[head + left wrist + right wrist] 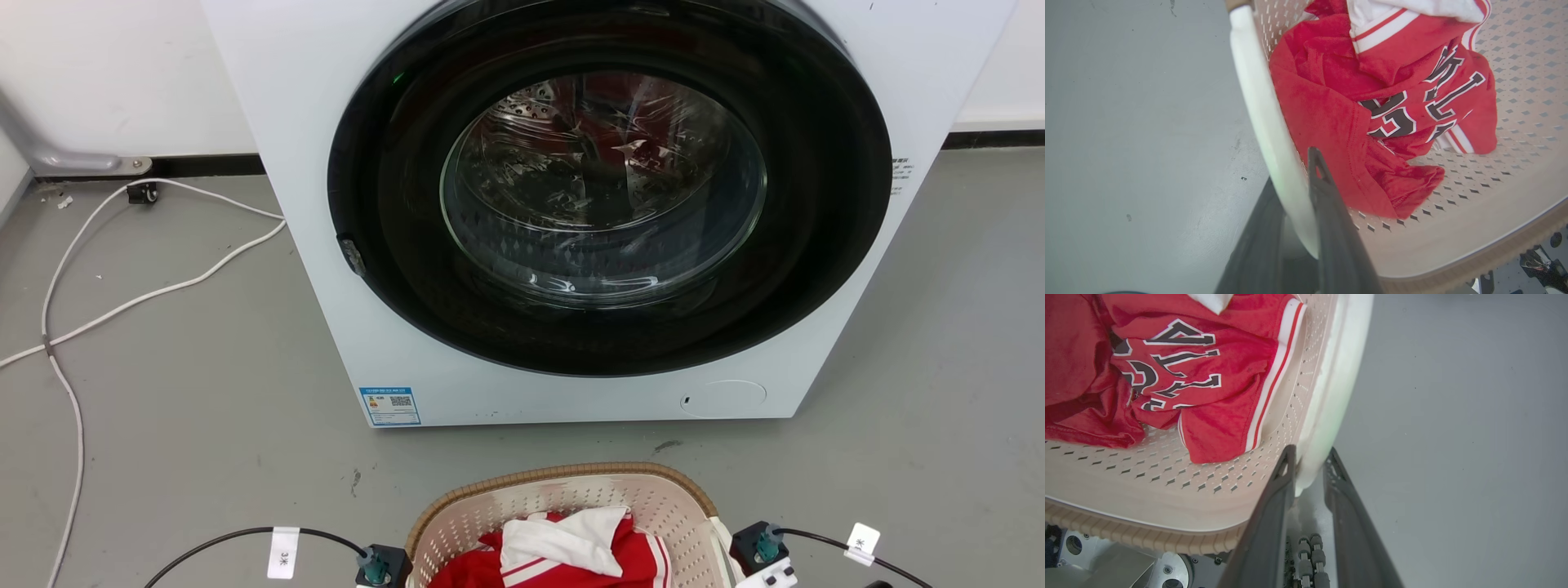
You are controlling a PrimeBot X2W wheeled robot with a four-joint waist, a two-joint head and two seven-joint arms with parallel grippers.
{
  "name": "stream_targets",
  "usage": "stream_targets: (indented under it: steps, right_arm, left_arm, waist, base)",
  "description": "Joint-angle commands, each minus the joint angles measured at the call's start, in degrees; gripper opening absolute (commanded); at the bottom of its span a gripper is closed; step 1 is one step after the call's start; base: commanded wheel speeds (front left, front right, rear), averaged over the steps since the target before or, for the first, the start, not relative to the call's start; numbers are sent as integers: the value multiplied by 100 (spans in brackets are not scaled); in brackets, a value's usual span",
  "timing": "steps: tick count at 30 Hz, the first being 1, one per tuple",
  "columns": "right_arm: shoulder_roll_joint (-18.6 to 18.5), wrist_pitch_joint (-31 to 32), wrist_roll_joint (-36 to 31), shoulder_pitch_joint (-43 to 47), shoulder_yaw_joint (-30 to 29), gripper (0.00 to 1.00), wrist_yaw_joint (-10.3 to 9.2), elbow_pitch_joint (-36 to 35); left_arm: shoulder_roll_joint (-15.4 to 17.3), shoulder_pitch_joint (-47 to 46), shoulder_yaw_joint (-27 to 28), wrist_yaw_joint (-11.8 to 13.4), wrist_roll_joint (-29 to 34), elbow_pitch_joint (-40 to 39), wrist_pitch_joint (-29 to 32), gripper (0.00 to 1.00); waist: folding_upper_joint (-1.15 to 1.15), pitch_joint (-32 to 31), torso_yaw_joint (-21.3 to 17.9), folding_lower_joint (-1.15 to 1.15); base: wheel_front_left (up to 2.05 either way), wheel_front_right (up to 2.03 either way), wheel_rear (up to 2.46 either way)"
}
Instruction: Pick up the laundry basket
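Laundry basket (563,472) gripped at both side handles

Laundry basket of cream-white perforated plastic, rounded, with a brown woven-look rim, is low before the robot, between the two grippers. I cannot tell whether it rests on the smooth grey floor (204,367). The left gripper (1292,171) has its two long dark fingers narrow, one on each side of the white left loop handle (1261,106), and they clamp it. The right gripper (1310,451) is alike: its fingers are close together, and the end of the white right loop handle (1331,396) sits between the fingertips, touching both. On the inner side of each pair of fingers, inside the basket, lies a crumpled red and white jersey (1331,114) with dark letters. Beyond the fingers, past the far rim, stands a white front-loading washing machine (571,400) with a dark round door.
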Motion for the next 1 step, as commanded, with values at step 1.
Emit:
stream_targets:
  steps: [1]
  right_arm:
    - [-32, -4, 13, -114, 43, 0, -2, -16]
  left_arm:
    - [44, 31, -25, 10, -1, -14, 6, 0]
  waist:
    - [0, -1, 1, 0]
  base:
    - [0, 0, 0]
